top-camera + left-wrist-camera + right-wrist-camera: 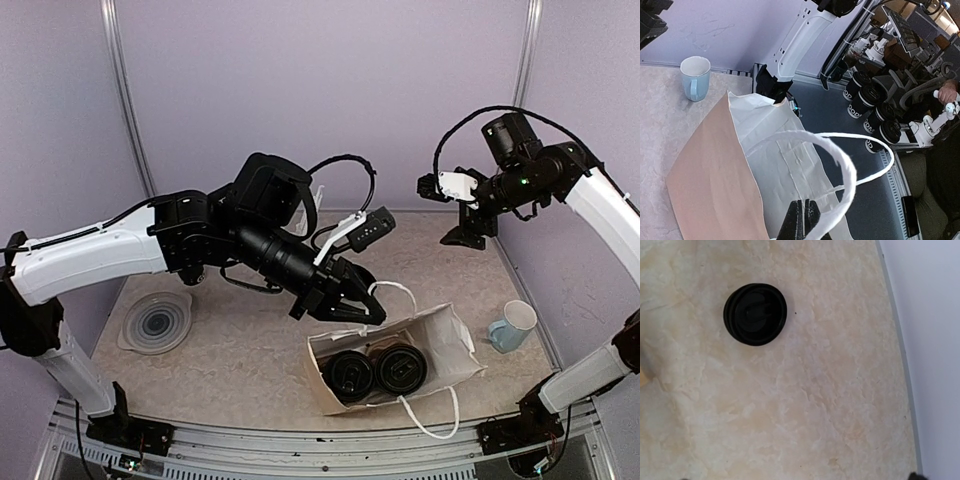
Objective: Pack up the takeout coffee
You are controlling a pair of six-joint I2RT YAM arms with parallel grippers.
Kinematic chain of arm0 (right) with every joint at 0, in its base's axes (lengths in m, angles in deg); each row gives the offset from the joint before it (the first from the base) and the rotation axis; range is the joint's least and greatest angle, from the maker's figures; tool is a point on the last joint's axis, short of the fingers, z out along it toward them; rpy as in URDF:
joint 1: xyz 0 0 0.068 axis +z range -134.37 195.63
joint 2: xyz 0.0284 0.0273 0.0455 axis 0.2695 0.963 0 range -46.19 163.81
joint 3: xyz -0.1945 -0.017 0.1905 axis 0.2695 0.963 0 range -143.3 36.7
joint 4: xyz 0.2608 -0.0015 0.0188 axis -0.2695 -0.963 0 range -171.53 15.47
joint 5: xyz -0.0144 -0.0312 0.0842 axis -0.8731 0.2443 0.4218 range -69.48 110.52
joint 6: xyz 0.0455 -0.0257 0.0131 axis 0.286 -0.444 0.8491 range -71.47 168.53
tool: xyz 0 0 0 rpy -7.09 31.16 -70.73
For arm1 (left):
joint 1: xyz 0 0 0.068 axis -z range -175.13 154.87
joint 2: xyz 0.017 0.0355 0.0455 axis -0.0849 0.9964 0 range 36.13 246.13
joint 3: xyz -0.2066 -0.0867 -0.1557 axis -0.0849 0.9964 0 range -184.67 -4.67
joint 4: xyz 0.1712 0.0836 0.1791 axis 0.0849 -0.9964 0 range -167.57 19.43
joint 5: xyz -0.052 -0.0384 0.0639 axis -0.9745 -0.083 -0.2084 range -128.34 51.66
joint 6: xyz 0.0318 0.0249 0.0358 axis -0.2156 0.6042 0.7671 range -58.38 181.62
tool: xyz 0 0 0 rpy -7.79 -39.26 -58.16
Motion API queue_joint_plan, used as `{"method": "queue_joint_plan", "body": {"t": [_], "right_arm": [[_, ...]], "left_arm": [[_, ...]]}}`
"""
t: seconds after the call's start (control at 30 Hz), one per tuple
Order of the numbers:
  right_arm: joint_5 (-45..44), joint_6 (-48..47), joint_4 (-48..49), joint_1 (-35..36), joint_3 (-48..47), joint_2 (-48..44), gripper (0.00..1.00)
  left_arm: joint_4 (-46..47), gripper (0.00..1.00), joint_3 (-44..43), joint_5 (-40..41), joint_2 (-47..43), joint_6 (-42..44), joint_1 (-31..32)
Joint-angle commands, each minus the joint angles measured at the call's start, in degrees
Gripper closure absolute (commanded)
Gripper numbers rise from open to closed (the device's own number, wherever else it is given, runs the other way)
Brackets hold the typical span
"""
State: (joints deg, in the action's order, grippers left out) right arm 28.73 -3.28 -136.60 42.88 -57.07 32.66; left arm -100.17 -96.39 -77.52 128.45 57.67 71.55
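Observation:
A white paper bag lies open near the table's front with two black-lidded takeout coffees side by side in it. My left gripper is shut at the bag's white handle, and the loop curls just past the fingers. A third takeout coffee stands on the table, seen lid-on from above in the right wrist view. My right gripper hangs high at the back right, open and empty, with that cup off to one side of it.
A pale blue mug stands right of the bag. A clear round dish sits at the left. The table's right edge meets the wall. More black cups stand off the table.

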Motion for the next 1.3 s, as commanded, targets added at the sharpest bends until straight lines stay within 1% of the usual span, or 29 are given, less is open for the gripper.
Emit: {"method": "queue_joint_plan", "body": {"t": [0.0,0.1,0.27,0.43,0.53,0.67,0.7,0.77,0.83,0.97,1.07,1.27], "right_arm": [[1.17,-0.11,0.77,-0.35,0.29,0.64,0.07],[1.86,-0.94,0.64,-0.35,0.47,0.77,0.07],[2.73,-1.44,0.43,-0.35,0.59,0.2,0.07],[3.74,-1.42,1.23,-0.35,0.78,-0.39,0.07],[3.77,-0.71,2.34,-0.34,0.79,-0.71,0.07],[3.74,1.52,3.02,-0.35,0.35,-0.54,0.07],[3.86,2.15,2.82,-0.35,0.16,-0.54,0.06],[4.65,2.98,2.3,-0.35,0.2,-0.95,0.02],[5.16,3.13,2.19,-0.35,0.96,-1.82,0.0],[4.19,3.21,2.41,-1.18,2.21,-2.32,0.0],[3.97,3.27,2.71,-1.73,2.3,-2.2,0.0],[3.45,3.38,3.25,-2.1,2.4,-2.03,0.01]], "left_arm": [[-4.74,0.99,-5.07,-0.26,2.32,3.65,2.69],[-5.76,0.99,-4.88,4.64,3.54,3.77,5.77],[-0.53,0.98,-0.98,8.11,2.73,0.77,9.32],[0.95,0.98,-1.02,10.89,2.66,0.51,9.59],[-0.33,0.98,-2.67,11.14,2.76,1.47,7.4],[-3.91,0.98,-4.73,11.3,3.43,4.95,2.48],[-4.3,0.98,-4.8,11.02,3.48,5.82,0.9],[-4.43,0.98,-4.62,10.32,3.56,6.97,-1.21],[-4.01,0.98,-4.53,9.72,3.71,7.49,-3.1],[-2.35,0.98,-5.42,11.54,5.34,5.93,-7.02],[-3.02,0.98,-8.05,12.93,7.9,4.24,-9.85],[-2.82,0.97,-11.03,14.33,11.07,1.92,-13.14]]}}
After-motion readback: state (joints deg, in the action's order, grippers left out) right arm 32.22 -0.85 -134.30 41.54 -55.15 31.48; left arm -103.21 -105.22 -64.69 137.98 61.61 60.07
